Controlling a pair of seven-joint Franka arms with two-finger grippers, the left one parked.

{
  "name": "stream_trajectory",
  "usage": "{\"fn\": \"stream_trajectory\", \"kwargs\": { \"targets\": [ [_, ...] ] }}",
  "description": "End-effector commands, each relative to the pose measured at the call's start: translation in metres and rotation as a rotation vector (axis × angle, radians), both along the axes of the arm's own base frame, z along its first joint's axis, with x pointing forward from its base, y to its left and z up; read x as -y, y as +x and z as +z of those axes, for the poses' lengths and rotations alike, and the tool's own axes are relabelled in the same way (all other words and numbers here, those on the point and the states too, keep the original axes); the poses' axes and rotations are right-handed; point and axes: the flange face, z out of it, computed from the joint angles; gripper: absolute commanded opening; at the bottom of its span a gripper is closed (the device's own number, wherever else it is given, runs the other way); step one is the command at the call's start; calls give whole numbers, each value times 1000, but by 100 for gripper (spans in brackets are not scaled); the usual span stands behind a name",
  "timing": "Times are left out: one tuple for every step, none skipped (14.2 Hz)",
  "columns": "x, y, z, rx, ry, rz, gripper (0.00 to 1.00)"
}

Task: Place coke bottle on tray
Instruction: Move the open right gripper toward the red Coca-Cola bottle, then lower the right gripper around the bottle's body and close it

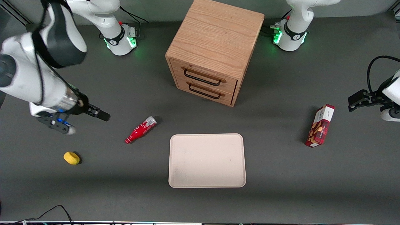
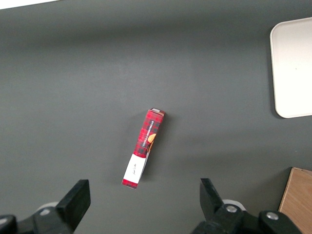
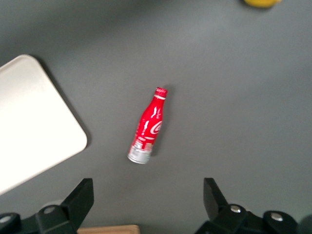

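The coke bottle point(image 1: 141, 129) lies on its side on the dark table, a slim red bottle with white script, its silvery base pointing toward the wooden cabinet. The right wrist view shows the whole bottle point(image 3: 148, 126), apart from the fingers. My gripper point(image 1: 101, 115) hangs above the table beside the bottle, toward the working arm's end, not touching it. In the wrist view the gripper point(image 3: 148, 197) is open with only bare table between its fingers point(image 3: 83, 195). The pale beige tray point(image 1: 207, 160) lies flat beside the bottle, a little nearer the front camera, and two rounded corners of the tray point(image 3: 34, 122) show from the wrist.
A wooden two-drawer cabinet point(image 1: 215, 50) stands farther from the front camera than the tray. A small yellow object point(image 1: 71, 158) lies near the working arm's end. A red snack box point(image 1: 320, 125) lies toward the parked arm's end.
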Motion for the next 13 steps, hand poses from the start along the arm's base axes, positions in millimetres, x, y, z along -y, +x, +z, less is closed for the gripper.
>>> {"fn": "stream_trajectory", "kwargs": {
  "targets": [
    [-14, 18, -43, -43, -13, -190, 100],
    [-26, 19, -63, -69, -27, -241, 100],
    [-34, 19, -80, -88, -40, -277, 100],
    [-35, 21, -100, -108, -50, -326, 100],
    [-36, 20, -120, -122, -56, -360, 100],
    [-36, 20, -139, -122, -56, -375, 100],
    [-36, 16, -159, -113, -54, -376, 100],
    [-35, 11, -180, -101, -58, -374, 100],
    [-35, 4, -199, -96, -64, -374, 100],
    [-33, 1, -215, -94, -77, -394, 100],
    [-33, -2, -227, -92, -99, -409, 100],
    [-33, -3, -237, -88, -106, -423, 100],
    [-33, -6, -250, -88, -102, -432, 100]
  ]
}}
